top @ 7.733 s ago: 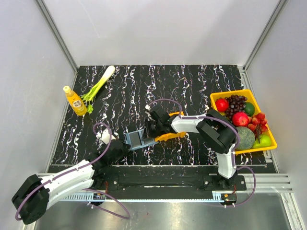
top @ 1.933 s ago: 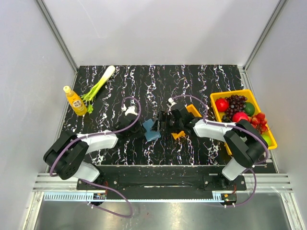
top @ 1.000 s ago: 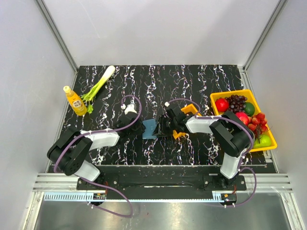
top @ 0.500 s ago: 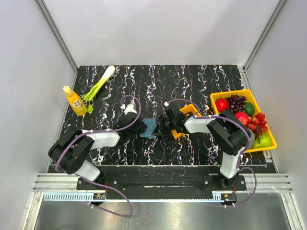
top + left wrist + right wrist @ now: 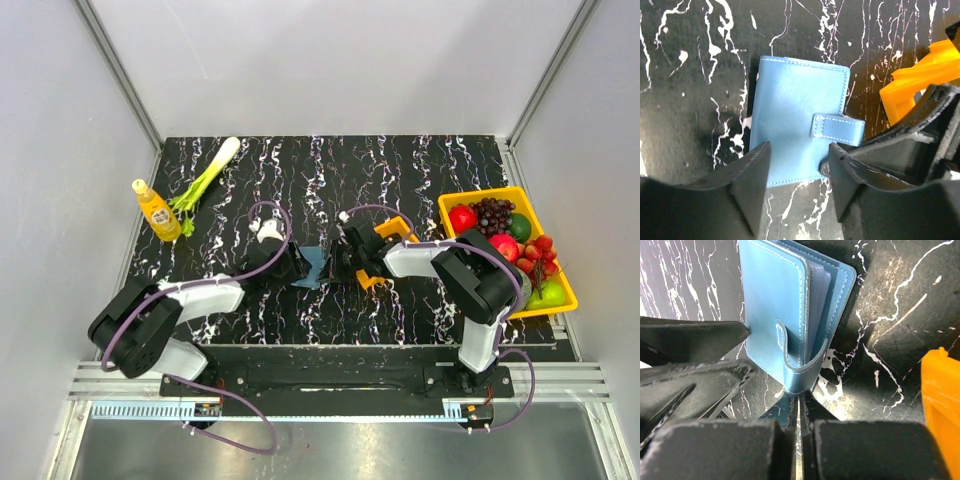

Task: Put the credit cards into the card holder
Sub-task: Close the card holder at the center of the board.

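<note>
The blue card holder (image 5: 313, 268) lies folded shut on the black marbled table between the two grippers, its strap (image 5: 837, 131) wrapped round one edge. In the left wrist view the card holder (image 5: 797, 110) has its near edge between the spread fingers of my open left gripper (image 5: 797, 177). My right gripper (image 5: 800, 399) is shut, nothing between its jaws, its tips right against the strap's fold (image 5: 801, 376). Between the covers only pale sleeve edges (image 5: 816, 305) show. No loose credit cards are in view.
A small orange tray (image 5: 397, 227) sits just right of the right gripper. At the right edge stands a yellow bin (image 5: 475, 193) full of fruit. A yellow bottle (image 5: 157, 210) and a leek (image 5: 205, 178) lie at the far left.
The left gripper has opened and shifted slightly left, away from the card holder. The right gripper has closed fully at the strap side. The card holder stays where it was.
</note>
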You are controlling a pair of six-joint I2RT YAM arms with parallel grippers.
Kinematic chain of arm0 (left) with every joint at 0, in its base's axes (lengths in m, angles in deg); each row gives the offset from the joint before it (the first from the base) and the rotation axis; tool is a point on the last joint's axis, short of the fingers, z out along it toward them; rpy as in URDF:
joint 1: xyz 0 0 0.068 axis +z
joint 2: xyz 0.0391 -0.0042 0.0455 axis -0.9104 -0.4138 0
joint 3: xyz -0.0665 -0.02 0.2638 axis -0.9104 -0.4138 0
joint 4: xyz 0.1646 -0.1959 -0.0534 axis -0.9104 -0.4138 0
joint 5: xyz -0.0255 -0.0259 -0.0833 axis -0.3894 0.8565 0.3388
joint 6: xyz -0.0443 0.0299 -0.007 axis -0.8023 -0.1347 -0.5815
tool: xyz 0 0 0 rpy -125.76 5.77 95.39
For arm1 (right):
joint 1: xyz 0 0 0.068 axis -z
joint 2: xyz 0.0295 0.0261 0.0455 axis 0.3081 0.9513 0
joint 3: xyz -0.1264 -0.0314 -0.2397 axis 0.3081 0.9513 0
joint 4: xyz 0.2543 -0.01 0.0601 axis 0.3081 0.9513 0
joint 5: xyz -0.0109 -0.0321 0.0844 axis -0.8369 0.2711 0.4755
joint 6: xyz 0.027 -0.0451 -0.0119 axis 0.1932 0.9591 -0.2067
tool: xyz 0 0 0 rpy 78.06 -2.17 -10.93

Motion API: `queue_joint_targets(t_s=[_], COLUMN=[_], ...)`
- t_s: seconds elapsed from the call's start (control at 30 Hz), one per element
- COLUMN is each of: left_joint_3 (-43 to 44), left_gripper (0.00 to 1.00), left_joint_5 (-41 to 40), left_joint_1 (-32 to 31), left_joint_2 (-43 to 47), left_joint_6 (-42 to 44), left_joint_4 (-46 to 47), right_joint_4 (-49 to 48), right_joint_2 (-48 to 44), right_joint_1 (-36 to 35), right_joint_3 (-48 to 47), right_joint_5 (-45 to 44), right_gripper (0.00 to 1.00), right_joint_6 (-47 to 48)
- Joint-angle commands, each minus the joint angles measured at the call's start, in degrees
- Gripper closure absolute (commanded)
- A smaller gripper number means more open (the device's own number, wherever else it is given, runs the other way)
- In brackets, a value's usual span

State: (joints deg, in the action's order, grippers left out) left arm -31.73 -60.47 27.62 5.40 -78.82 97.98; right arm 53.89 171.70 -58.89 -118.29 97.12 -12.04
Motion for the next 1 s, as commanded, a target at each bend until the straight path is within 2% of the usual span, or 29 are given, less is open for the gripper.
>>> queue_joint_targets(t_s=[0.0, 0.17, 0.27, 0.43, 0.6, 0.8, 0.9, 0.97], left_joint_3=[-2.92, -8.97, -13.02, -14.53, -14.43, -15.76, -15.06, -14.62], left_gripper=[0.41, 0.34, 0.30, 0.32, 0.51, 0.63, 0.74, 0.88], left_joint_5=[-2.17, -0.59, 1.17, 8.01, 13.91, 14.62, 14.80, 14.19], left_joint_1=[-0.47, -0.48, -0.48, -0.39, -0.48, -0.39, -0.48, -0.48], left_joint_2=[5.50, 9.02, 9.99, 5.61, -1.17, -3.02, -2.58, -1.62], left_joint_6=[-0.17, -3.86, -4.92, -5.09, -8.60, -10.37, -9.67, -9.05], left_joint_4=[-7.67, -5.74, -1.36, 9.44, 16.83, 20.28, 19.40, 18.00], right_joint_4=[4.63, 5.94, 7.26, 7.27, 9.18, 9.37, 9.29, 9.29], right_joint_2=[-1.25, -1.95, -2.48, -1.26, 0.60, 0.68, 1.04, 0.77], right_joint_1=[-0.36, -0.53, -0.80, -0.89, -0.80, -0.89, -0.89, -0.80], right_joint_3=[0.85, 2.34, 2.61, 2.52, 1.99, 2.08, 1.99, 1.99], right_joint_5=[-0.41, 0.73, 1.62, 1.35, 1.00, 0.65, 0.56, -0.23], right_gripper=[1.00, 1.00, 1.00, 1.00, 1.00, 1.00, 1.00, 0.99], right_joint_6=[4.13, 4.48, 5.01, 5.45, 5.19, 5.27, 5.45, 5.28])
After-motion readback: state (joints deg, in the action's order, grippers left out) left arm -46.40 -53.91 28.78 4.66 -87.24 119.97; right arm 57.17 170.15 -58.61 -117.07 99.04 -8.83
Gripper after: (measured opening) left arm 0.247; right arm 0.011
